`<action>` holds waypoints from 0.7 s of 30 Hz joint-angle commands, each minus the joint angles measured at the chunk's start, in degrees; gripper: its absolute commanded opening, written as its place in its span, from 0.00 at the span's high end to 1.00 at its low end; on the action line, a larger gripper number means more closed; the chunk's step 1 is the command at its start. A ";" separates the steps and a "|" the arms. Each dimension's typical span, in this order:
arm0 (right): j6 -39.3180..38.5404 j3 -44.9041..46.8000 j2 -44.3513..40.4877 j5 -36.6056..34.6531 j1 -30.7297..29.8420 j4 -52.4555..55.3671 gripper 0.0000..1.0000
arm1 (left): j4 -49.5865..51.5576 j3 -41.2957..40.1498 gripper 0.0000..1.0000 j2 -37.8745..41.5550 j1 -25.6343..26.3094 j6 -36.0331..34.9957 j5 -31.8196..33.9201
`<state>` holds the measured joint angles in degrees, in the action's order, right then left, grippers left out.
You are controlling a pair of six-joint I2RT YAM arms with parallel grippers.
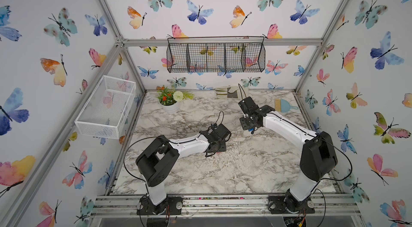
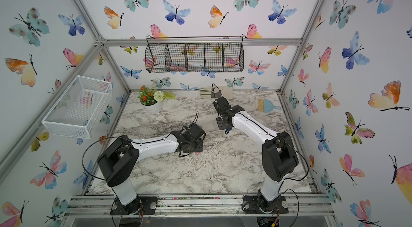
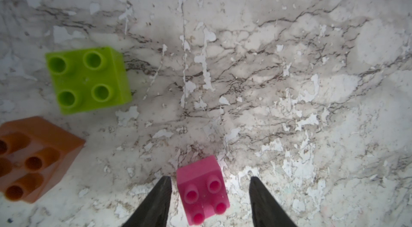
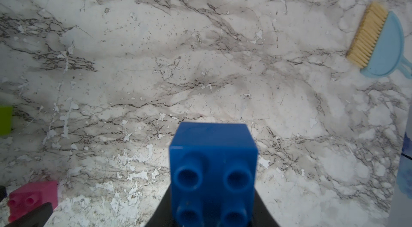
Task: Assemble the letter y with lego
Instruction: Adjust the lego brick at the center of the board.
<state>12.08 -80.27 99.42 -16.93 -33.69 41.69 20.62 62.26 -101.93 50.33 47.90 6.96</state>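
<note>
- The marble table (image 1: 245, 170) is seen bearing loose bricks.
- A blue brick (image 4: 213, 147) is clamped by the right gripper (image 4: 211, 210) above the table.
- A pink brick (image 3: 201, 190) is straddled, untouched, by the left gripper (image 3: 209, 178), jaws parted.
- A lime green brick (image 3: 87, 78) and an orange brick (image 3: 33, 159) are set apart nearby.

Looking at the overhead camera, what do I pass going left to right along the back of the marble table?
In a top view: potted flowers → folded beige fabric → blue hand brush with tan bristles.
</note>
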 commanded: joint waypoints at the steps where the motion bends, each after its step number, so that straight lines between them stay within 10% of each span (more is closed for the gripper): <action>1: 0.08 0.03 -0.39 0.90 0.01 1.11 0.94 | 1.81 0.76 0.50 -1.29 0.05 1.14 -0.27; 21: -0.44 -0.64 0.52 2.64 0.03 0.94 0.94 | 7.55 9.07 0.60 -10.09 -0.05 -12.84 0.48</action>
<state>11.90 -80.27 99.44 -15.05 -33.69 41.69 24.27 70.65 -110.15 50.33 39.00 6.68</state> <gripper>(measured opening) 0.353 0.394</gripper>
